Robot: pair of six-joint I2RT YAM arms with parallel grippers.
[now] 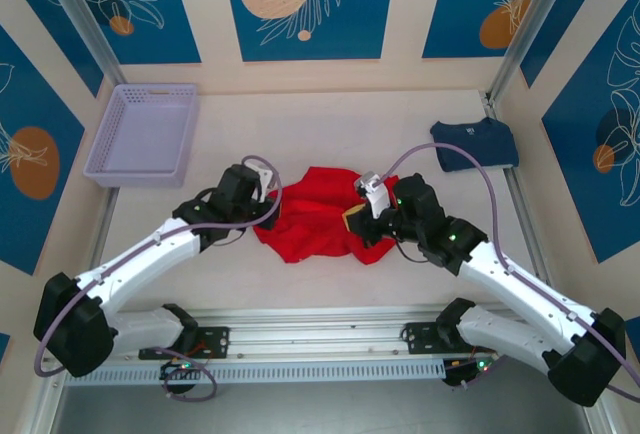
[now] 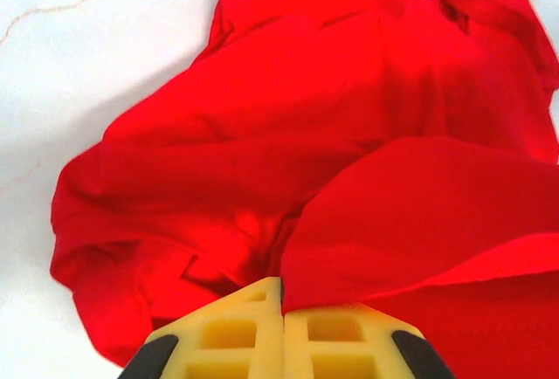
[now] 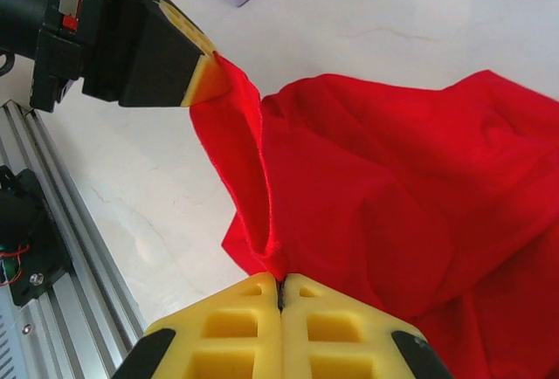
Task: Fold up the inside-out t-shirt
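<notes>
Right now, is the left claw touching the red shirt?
Touching. In the left wrist view, the left gripper is shut on a fold of the red t-shirt, cloth pinched between its yellow jaws.

Down at the bottom edge, the left pincer (image 2: 281, 296) has its two yellow fingers (image 2: 229, 337) pressed flat together, a thin dark seam between them, and red cloth is nipped right at their tips. That's the shirt (image 2: 349, 126), bright red and rumpled, spreading up and away across most of the picture. A broad smooth flap rises from the pinch and sweeps off to the right, lying over the rest. Left of it the fabric bunches into deep folds and shadowed creases. The pale worktop (image 2: 87, 65) shows at left and along the top, faintly veined.
</notes>
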